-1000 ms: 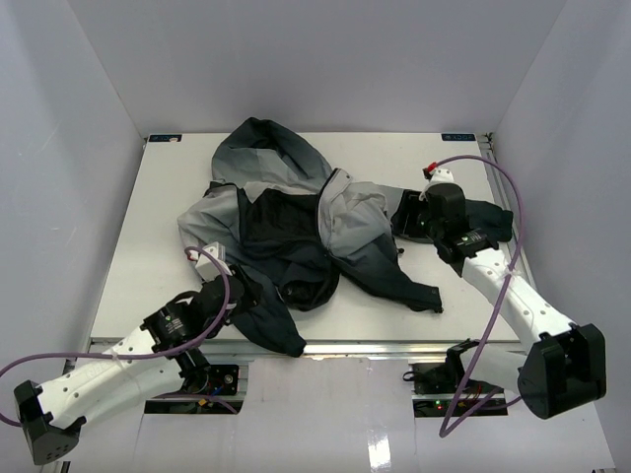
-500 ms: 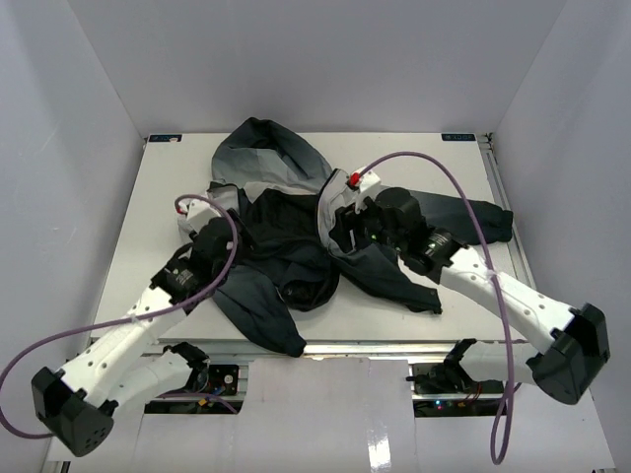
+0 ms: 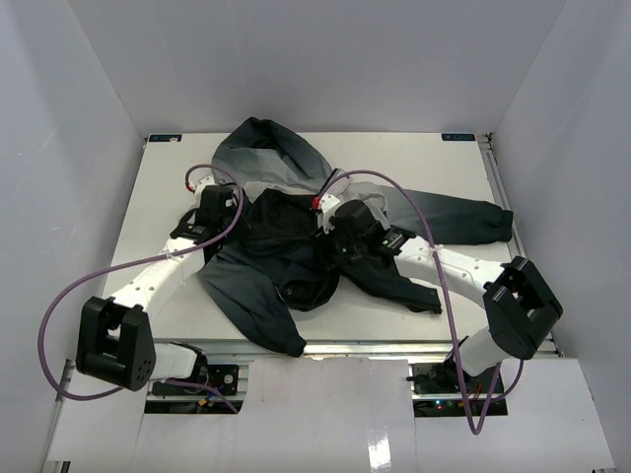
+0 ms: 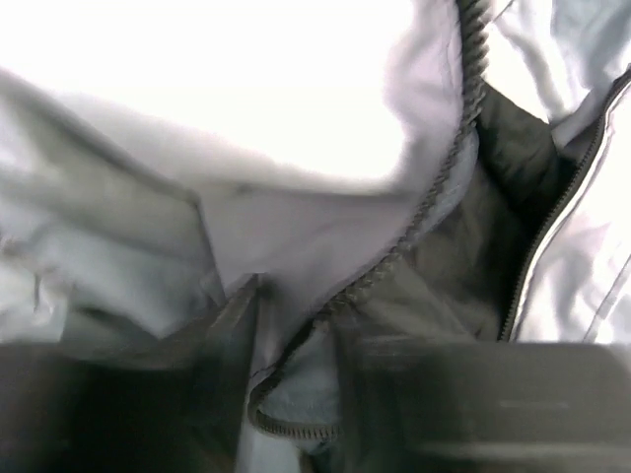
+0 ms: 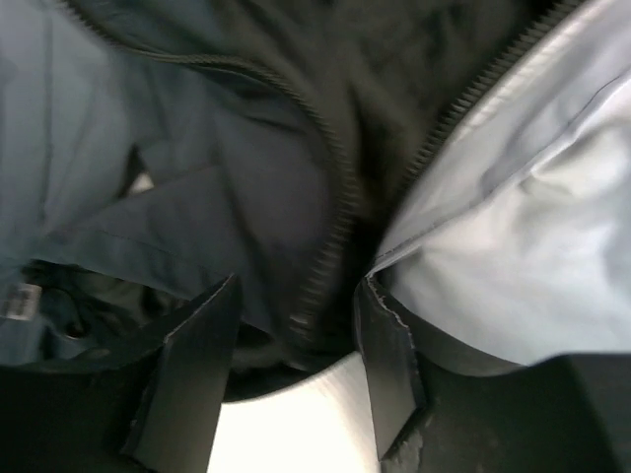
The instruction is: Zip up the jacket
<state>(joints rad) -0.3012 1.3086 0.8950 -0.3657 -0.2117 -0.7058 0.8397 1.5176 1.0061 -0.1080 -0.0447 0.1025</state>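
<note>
The jacket [image 3: 286, 246] is lying open on its back across the middle of the counter [image 3: 148, 227]. Its hood [image 3: 266, 148] is pointing at the far edge, its hem is trailing towards the near edge, and one sleeve [image 3: 463, 212] is stretching towards the right edge. The black lining [image 3: 281, 232] is showing between the two parted front panels. That puts the long axis of the zipper roughly far to near, with the two toothed halves splaying apart.

The left pincer [image 4: 296, 384] is hovering over the panel nearer the left edge, up by the collar. It is partly open, and the left toothed edge [image 4: 434, 197] is running down the left wrist view and passing between the fingers without being pinched.

The right pincer [image 5: 291, 365] is sitting over the middle of the garment, beside the panel nearer the right edge. It too is partly open, with the right toothed edge [image 5: 335, 227] curving down into the gap between its fingers, unheld.

So each arm is lining up on its own half of the zipper, each edge running lengthwise through its gap rather than across it. The slider itself is not showing clearly in any view. By my reading, the bottom ends that have to be mated are lying towards the near edge from both pincers, and the right arm is looking the closer of the two.
</note>
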